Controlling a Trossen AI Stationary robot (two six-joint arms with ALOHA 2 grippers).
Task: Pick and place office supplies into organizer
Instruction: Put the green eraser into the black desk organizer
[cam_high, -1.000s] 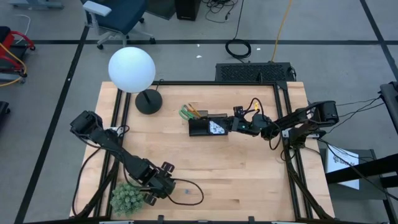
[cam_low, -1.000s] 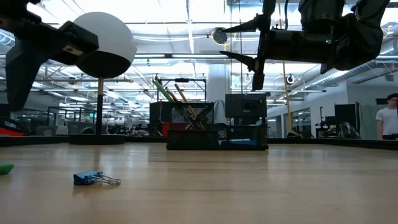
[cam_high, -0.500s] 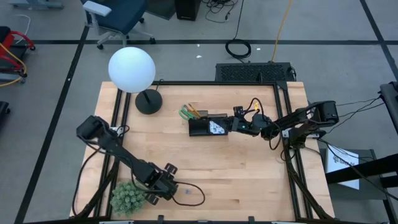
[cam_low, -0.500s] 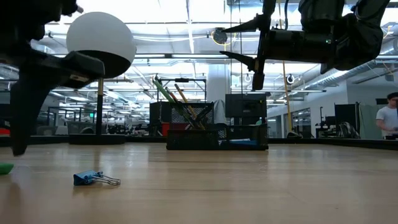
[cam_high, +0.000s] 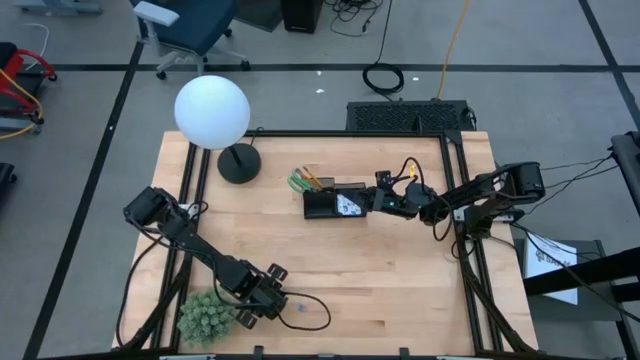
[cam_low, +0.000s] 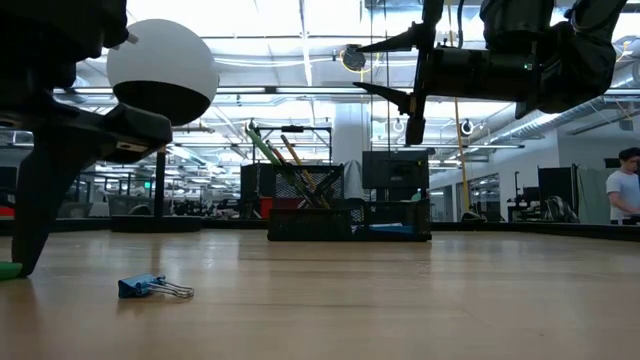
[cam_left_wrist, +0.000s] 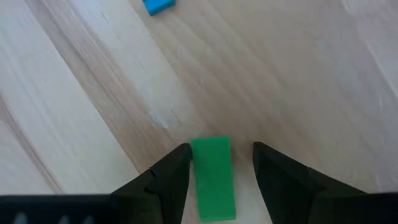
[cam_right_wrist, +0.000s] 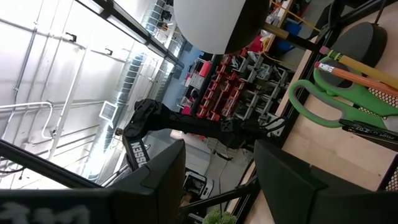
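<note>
A small green eraser (cam_left_wrist: 212, 177) lies flat on the wood near the table's near left corner. My left gripper (cam_left_wrist: 217, 155) points down over it, open, with one finger on each side of the eraser. A blue binder clip (cam_left_wrist: 158, 6) lies a little beyond it, also seen in the low view (cam_low: 150, 287). The black organizer (cam_high: 335, 204) stands at the table's middle far side; green-handled scissors (cam_right_wrist: 329, 102) and orange pencils (cam_right_wrist: 354, 65) stick up out of it. My right gripper (cam_high: 372, 200) hangs open above the organizer's right end, holding nothing.
A white globe lamp (cam_high: 212, 112) on a round black base (cam_high: 238, 163) stands at the far left. A fuzzy green plant ball (cam_high: 205, 318) sits at the near left corner, close beside my left gripper (cam_high: 272, 300). Bare wood stretches between the eraser and the organizer.
My left gripper has come down toward the table over the green eraser, its fingertip now almost at the tabletop in the low view. The eraser and the binder clip have stayed where they were.
</note>
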